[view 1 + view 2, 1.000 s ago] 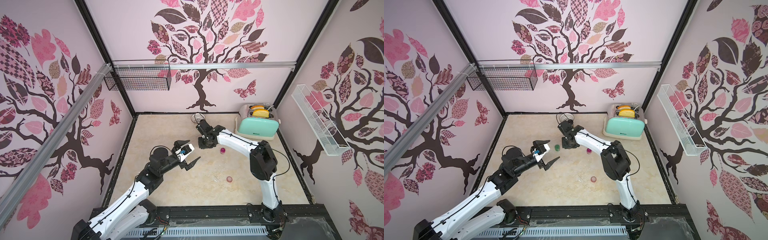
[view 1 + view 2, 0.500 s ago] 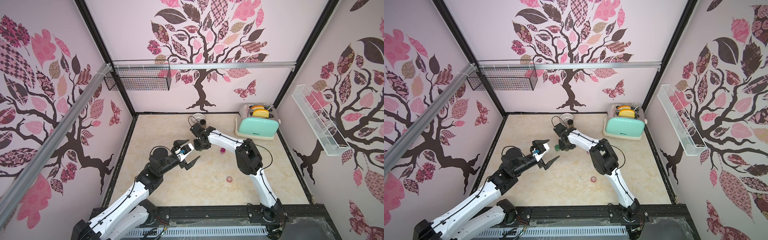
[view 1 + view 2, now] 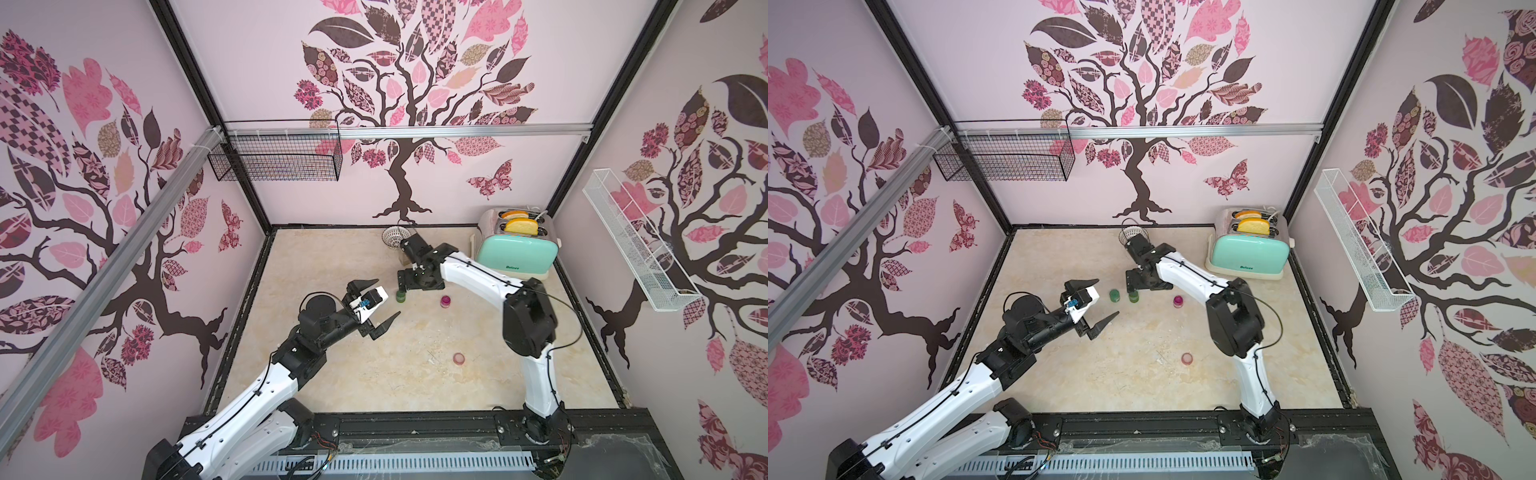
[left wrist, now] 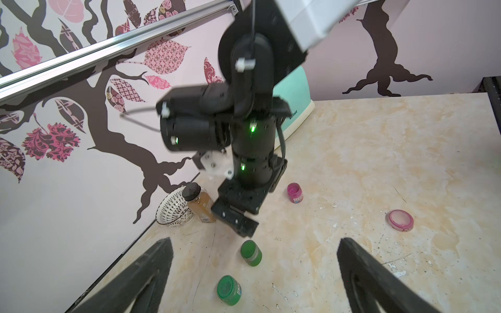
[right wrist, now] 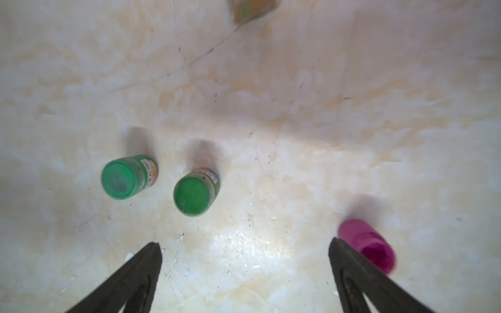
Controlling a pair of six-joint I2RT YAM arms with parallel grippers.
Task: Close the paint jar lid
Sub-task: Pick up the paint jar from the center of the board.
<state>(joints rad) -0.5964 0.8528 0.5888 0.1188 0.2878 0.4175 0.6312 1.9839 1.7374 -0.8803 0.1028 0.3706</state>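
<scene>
Two green paint jars (image 3: 1114, 295) (image 3: 1133, 296) stand side by side with their lids on; in a top view only one (image 3: 400, 296) shows. A pink paint jar (image 3: 445, 302) stands open to their right, and its pink lid (image 3: 459, 358) lies apart, nearer the front. My right gripper (image 5: 245, 244) hangs open just behind the green jars (image 5: 195, 193) with nothing between its fingers; the pink jar (image 5: 366, 244) sits beside one finger. My left gripper (image 4: 254, 242) is open too, hovering left of the green jars (image 4: 251, 253) (image 4: 229, 290).
A mint toaster (image 3: 515, 253) with toast stands at the back right. A white slotted bowl (image 3: 392, 237) and a brown spice bottle (image 4: 199, 202) sit by the back wall, behind the right gripper. Wire baskets hang on the walls.
My right gripper has gone from partly closed to open above the green jars, and that arm's elbow swung left and back to the right. The left arm has not moved.
</scene>
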